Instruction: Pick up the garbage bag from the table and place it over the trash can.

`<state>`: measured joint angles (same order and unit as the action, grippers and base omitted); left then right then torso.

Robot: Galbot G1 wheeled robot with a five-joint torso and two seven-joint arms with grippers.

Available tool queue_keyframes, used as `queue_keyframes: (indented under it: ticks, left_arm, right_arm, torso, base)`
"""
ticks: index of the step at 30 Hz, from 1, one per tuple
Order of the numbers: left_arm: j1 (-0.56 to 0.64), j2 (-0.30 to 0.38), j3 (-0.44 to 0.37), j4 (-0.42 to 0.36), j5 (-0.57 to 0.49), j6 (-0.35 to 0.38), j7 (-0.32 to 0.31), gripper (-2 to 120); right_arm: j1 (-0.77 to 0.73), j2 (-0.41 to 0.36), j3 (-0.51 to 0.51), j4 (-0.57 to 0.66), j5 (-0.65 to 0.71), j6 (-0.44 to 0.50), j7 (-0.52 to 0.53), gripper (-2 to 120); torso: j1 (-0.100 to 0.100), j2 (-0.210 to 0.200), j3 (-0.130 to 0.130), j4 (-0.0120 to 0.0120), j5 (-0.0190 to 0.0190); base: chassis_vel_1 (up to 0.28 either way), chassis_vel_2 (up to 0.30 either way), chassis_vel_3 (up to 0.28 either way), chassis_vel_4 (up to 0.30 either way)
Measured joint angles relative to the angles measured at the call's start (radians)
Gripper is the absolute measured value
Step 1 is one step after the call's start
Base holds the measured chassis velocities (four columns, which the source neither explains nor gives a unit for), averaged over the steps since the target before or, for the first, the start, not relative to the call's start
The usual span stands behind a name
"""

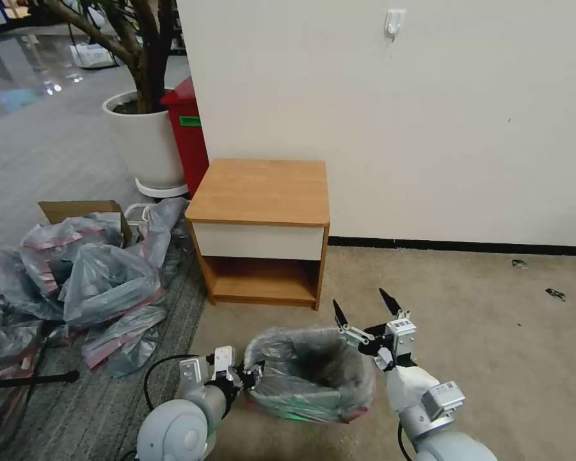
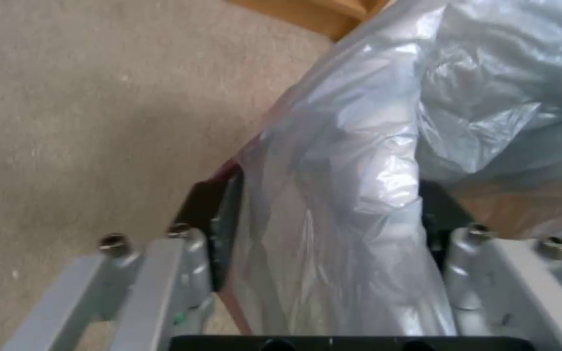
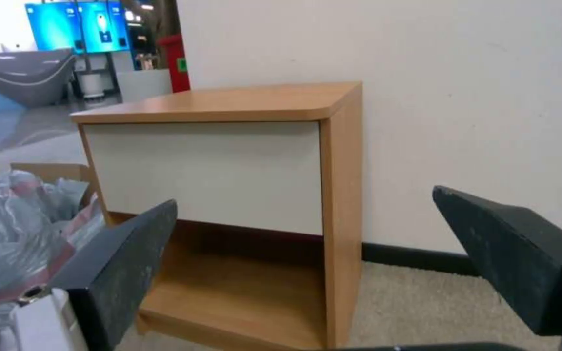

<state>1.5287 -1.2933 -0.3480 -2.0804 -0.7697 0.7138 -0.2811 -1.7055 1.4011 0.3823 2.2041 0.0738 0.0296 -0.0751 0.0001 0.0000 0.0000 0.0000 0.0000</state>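
A white wall (image 1: 429, 115) and beige carpet (image 1: 493, 333) framed the scene, with a heap of spare grey-and-pink bags (image 1: 77, 282) piled on the floor to the robot's left beside a cardboard box (image 1: 77, 210), and a white plant pot (image 1: 144, 144) and a red bin (image 1: 189, 134) standing behind. The table (image 1: 260, 192), a wooden nightstand with a white drawer front, stood against the wall with nothing on its top.

In front of it, on the carpet, the trash can (image 1: 281, 404) sat between the robot's two arms, wrapped in the garbage bag (image 1: 313, 365), whose grey film lined the inside and draped over the rim, pink band low on the outer sides.

The left gripper (image 1: 253, 371) was at the can's left edge; its wrist camera showed the fingers (image 2: 206, 229) on either side of a fold of bag film (image 2: 339, 195), opening to release it. The right gripper (image 1: 365, 307) hovered just above the can's right rim, jaws spread wide and holding nothing, pointed toward the nightstand (image 3: 229, 161).

By the look of it, the job was nearly complete: the bag had left the table and covered the can. What appeared to remain was fully letting go on the left side and pulling both arms clear, perhaps after neatening the bunched rim.
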Motion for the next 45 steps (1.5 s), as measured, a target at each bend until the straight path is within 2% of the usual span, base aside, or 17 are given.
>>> queue_keyframes:
  ticks: [4, 5, 7, 12, 22, 27, 30, 31, 32, 33, 34, 36, 37, 38, 40, 42, 45]
  left_arm:
    - [-0.011, 0.032, 0.010, 0.003, 0.047, -0.019, 0.051, 75]
    - [-0.011, 0.032, 0.010, 0.003, 0.047, -0.019, 0.051, 75]
    - [-0.012, 0.044, 0.011, 0.002, 0.072, -0.035, 0.071, 87]
    - [-0.008, 0.051, 0.009, -0.017, 0.063, -0.038, 0.078, 99]
    - [0.014, 0.038, 0.009, -0.028, 0.028, -0.026, 0.076, 100]
    - [0.028, 0.034, 0.011, -0.050, 0.085, -0.046, 0.073, 100]
    - [0.051, 0.025, 0.007, -0.079, 0.190, -0.127, 0.077, 100]
    - [0.051, 0.025, 0.007, -0.079, 0.190, -0.127, 0.077, 100]
    - [0.065, 0.019, 0.000, -0.085, 0.249, -0.190, 0.092, 100]
    - [0.087, 0.011, -0.014, -0.080, 0.318, -0.302, 0.112, 100]
    - [0.087, 0.011, -0.014, -0.080, 0.318, -0.302, 0.112, 100]
    - [0.117, 0.002, -0.032, -0.053, 0.389, -0.476, 0.143, 100]
    - [0.126, 0.000, -0.039, -0.041, 0.416, -0.526, 0.149, 100]
    - [0.126, 0.000, -0.039, -0.041, 0.416, -0.526, 0.149, 100]
    - [0.135, -0.004, -0.064, 0.002, 0.458, -0.655, 0.182, 97]
    - [0.135, -0.006, -0.088, 0.031, 0.496, -0.727, 0.226, 95]
    - [0.137, -0.005, -0.097, 0.042, 0.506, -0.756, 0.245, 91]
  right_arm:
    - [-0.006, 0.010, -0.005, 0.003, -0.008, 0.003, -0.002, 100]
    - [-0.006, 0.010, -0.005, 0.003, -0.008, 0.003, -0.002, 100]
    - [-0.008, 0.017, -0.006, 0.003, -0.015, 0.003, -0.002, 100]
    - [-0.013, 0.022, -0.009, 0.002, -0.029, 0.013, -0.004, 100]
    - [-0.019, 0.017, -0.008, 0.015, -0.032, 0.014, -0.005, 100]
    - [-0.022, 0.013, -0.005, 0.016, -0.032, 0.015, -0.006, 100]
    - [-0.021, 0.017, 0.000, 0.009, -0.034, 0.020, -0.003, 100]
    - [-0.021, 0.017, 0.000, 0.009, -0.034, 0.020, -0.003, 100]
    - [-0.022, 0.026, 0.004, 0.004, -0.036, 0.024, 0.010, 100]
    - [-0.026, 0.042, 0.011, -0.005, -0.041, 0.031, 0.036, 100]
    - [-0.026, 0.042, 0.011, -0.005, -0.041, 0.031, 0.036, 100]
    - [-0.046, 0.079, 0.025, -0.033, -0.046, 0.068, 0.079, 100]
    - [-0.058, 0.094, 0.031, -0.051, -0.045, 0.096, 0.094, 100]
    - [-0.058, 0.094, 0.031, -0.051, -0.045, 0.096, 0.094, 100]
    - [-0.083, 0.117, 0.046, -0.099, -0.047, 0.159, 0.104, 100]
    - [-0.096, 0.128, 0.054, -0.130, -0.047, 0.201, 0.108, 100]
    - [-0.099, 0.134, 0.057, -0.138, -0.047, 0.215, 0.109, 100]
  torso:
    - [0.000, 0.000, 0.000, 0.0000, 0.0000]
    - [0.000, 0.000, 0.000, 0.0000, 0.0000]
    - [0.000, 0.000, 0.000, 0.0000, 0.0000]
    - [0.000, 0.000, 0.000, 0.0000, 0.0001]
    - [0.000, 0.000, 0.000, 0.0000, 0.0000]
    - [0.000, 0.000, 0.000, 0.0000, 0.0000]
    - [0.000, 0.000, 0.000, 0.0000, 0.0000]
    - [0.000, 0.000, 0.000, 0.0000, 0.0000]
    - [0.000, 0.000, 0.000, 0.0000, 0.0001]
    - [0.000, 0.000, 0.000, 0.0001, 0.0001]
    - [0.000, 0.000, 0.000, 0.0001, 0.0001]
    - [0.000, 0.000, 0.000, 0.0002, -0.0001]
    - [0.000, 0.000, 0.000, 0.0000, 0.0000]
    - [0.000, 0.000, 0.000, 0.0000, 0.0000]
    - [0.000, 0.000, 0.000, -0.0001, 0.0000]
    - [0.000, 0.000, 0.000, -0.0002, 0.0000]
    - [0.000, 0.000, 0.000, 0.0000, -0.0001]
  base:
    - [0.000, 0.000, 0.000, 0.000]
    - [0.000, 0.000, 0.000, 0.000]
    - [0.000, 0.000, 0.000, 0.000]
    - [0.000, 0.000, 0.000, 0.000]
    - [0.000, 0.000, 0.000, 0.000]
    - [0.000, 0.000, 0.000, 0.000]
    - [0.000, 0.000, 0.000, 0.000]
    - [0.000, 0.000, 0.000, 0.000]
    - [0.000, 0.000, 0.000, 0.000]
    - [0.000, 0.000, 0.000, 0.000]
    - [0.000, 0.000, 0.000, 0.000]
    - [0.000, 0.000, 0.000, 0.000]
    - [0.000, 0.000, 0.000, 0.000]
    - [0.000, 0.000, 0.000, 0.000]
    - [0.000, 0.000, 0.000, 0.000]
    - [0.000, 0.000, 0.000, 0.000]
    - [0.000, 0.000, 0.000, 0.000]
